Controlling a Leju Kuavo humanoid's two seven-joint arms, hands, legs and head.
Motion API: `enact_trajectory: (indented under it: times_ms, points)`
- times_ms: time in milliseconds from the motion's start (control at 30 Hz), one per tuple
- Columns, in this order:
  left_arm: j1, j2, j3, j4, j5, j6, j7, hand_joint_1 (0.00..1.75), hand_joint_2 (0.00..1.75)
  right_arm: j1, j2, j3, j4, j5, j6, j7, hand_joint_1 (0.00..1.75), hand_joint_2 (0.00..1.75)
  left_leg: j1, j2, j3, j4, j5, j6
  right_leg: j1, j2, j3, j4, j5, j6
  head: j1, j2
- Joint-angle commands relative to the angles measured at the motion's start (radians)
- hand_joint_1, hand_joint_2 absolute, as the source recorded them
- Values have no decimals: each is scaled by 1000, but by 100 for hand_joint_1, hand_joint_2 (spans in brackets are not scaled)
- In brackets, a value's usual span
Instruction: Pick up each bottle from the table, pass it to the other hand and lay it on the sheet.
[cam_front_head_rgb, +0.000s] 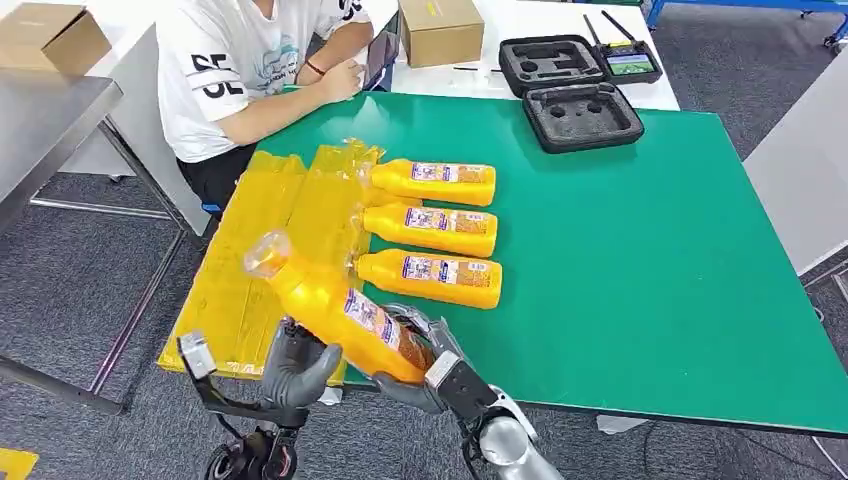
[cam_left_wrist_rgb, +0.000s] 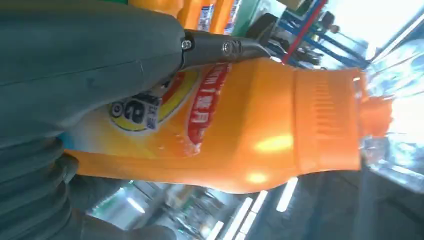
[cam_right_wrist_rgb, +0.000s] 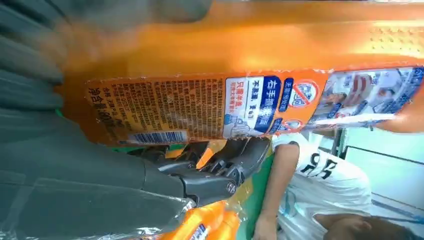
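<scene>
An orange bottle (cam_front_head_rgb: 340, 308) with a clear cap hangs tilted over the table's near left corner, cap up and to the left. My right hand (cam_front_head_rgb: 428, 368) grips its base, and my left hand (cam_front_head_rgb: 298, 365) is open beside the bottle. In the left wrist view my thumb (cam_left_wrist_rgb: 100, 60) lies across the bottle's label (cam_left_wrist_rgb: 200, 105). The right wrist view has dark fingers (cam_right_wrist_rgb: 225, 165) under the bottle (cam_right_wrist_rgb: 210, 100). Three more orange bottles (cam_front_head_rgb: 435, 182) (cam_front_head_rgb: 432, 228) (cam_front_head_rgb: 430, 277) lie side by side on the green table (cam_front_head_rgb: 650, 250), caps at the right edge of the yellow sheet (cam_front_head_rgb: 255, 260).
A person in a white shirt (cam_front_head_rgb: 240, 70) sits at the table's far left corner, an arm resting on it. A black foam case (cam_front_head_rgb: 570, 90) and a controller (cam_front_head_rgb: 630, 62) lie at the far side, beside a cardboard box (cam_front_head_rgb: 440, 28). Grey floor lies left of the table.
</scene>
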Motion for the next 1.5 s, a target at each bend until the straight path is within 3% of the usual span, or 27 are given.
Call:
enact_trajectory:
  times_ms: [33, 267, 300, 333, 733, 767, 800, 833, 867, 933, 967, 1100, 1167, 1500]
  points:
    - [-96, 20, -116, 144, -86, 73, 31, 0, 175, -54, 19, 99, 94, 3, 27, 23, 175, 175, 0, 0, 5, -1, -2, 1, 0, 0, 5, -1, -2, -1, 0, 0]
    - [-148, 14, -111, 229, -26, 109, 38, 0, 175, -130, 33, 192, 237, 18, 65, 32, 175, 175, -1, 1, 4, -1, -1, 1, 0, 0, 4, -1, -1, -1, 0, 0]
    - [-151, 18, -109, 229, -12, 97, 37, 0, 175, -134, 32, 201, 252, 22, 70, 34, 175, 175, 0, 1, 11, -1, -4, 2, 1, 0, 10, -1, -3, -3, 1, 0]
    - [-153, 20, -101, 229, 15, 80, 34, 0, 175, -140, 30, 213, 274, 28, 74, 36, 175, 175, 0, 0, 5, -1, -1, 1, 0, -1, 5, -1, -1, -1, 0, 0]
    - [-115, 47, -18, 154, 67, 85, -4, 0, 175, -131, 1, 220, 323, 54, 59, 56, 175, 175, 0, -2, 6, -1, -2, 1, 1, -3, 7, -1, -2, -2, 0, 0]
    - [-106, 45, -7, 144, 74, 85, -9, 28, 175, -131, -2, 218, 327, 53, 60, 55, 175, 175, 0, -1, 4, -1, -1, 1, 0, -2, 4, -1, -1, -1, 0, 0]
    - [-96, 41, 12, 124, 72, 96, -21, 80, 175, -130, -5, 215, 330, 55, 58, 55, 175, 175, 0, -1, 2, -1, 0, 0, 0, -2, 2, -1, -1, -1, 0, 0]
    - [-88, 41, 23, 111, 78, 95, -23, 120, 175, -132, -7, 218, 333, 61, 55, 58, 175, 175, 0, -1, 6, -1, -2, 1, 1, -2, 6, -1, -2, -1, 0, 0]
    - [-80, 37, 36, 96, 78, 101, -33, 68, 175, -132, -7, 218, 335, 64, 54, 59, 175, 175, 1, -1, 7, 0, -3, 1, 1, -2, 8, -1, -3, -2, 0, 0]
    - [-68, 38, 42, 69, 68, 109, -30, 52, 175, -133, -5, 217, 330, 61, 57, 62, 175, 175, 1, -1, 5, 0, -2, 1, 1, -2, 5, -1, -2, -1, 0, 0]
    - [-67, 37, 41, 68, 68, 109, -29, 89, 175, -134, -4, 217, 329, 61, 57, 62, 175, 175, 0, -1, 3, 0, -1, 0, 1, -1, 2, -1, -1, -1, 0, 0]
    - [-63, 36, 39, 66, 68, 109, -29, 89, 175, -136, -2, 216, 327, 61, 57, 62, 175, 175, 0, -1, 6, 0, -2, 1, 1, -3, 6, -1, -3, -2, 0, 0]
    - [-62, 41, 28, 65, 52, 108, -26, 175, 175, -136, -1, 217, 323, 61, 57, 62, 175, 175, 0, -1, 4, 0, -1, 1, 1, -2, 4, -1, -2, -1, 0, 0]
    - [-53, 52, -92, 43, -94, 126, -33, 175, 175, -157, 27, 199, 247, 19, 20, 70, 175, 175, 0, -1, 1, 0, 0, 1, 0, -2, 1, 0, -1, -1, 0, 0]
